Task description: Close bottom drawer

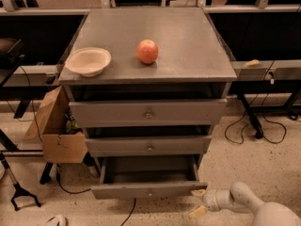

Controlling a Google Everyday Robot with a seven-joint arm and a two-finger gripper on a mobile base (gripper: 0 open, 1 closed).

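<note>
Gripper (pixel 198 202) sits low on the right, right by the front corner of the bottom drawer (pixel 141 190). Its fingers (pixel 197 192) are tan-yellow and spread apart, on an off-white arm (pixel 244 199). That drawer is plain grey, same as the 2 upper drawers (pixel 148 112) & cabinet top (pixel 197 41), no pattern. Up and left of the gripper: apple (pixel 147 51) orange-red, bowl (pixel 88 61) cream. Far left, the cardboard box (pixel 59 135) is brown. Floor (pixel 263 168) is beige w/ dark speckles.
</note>
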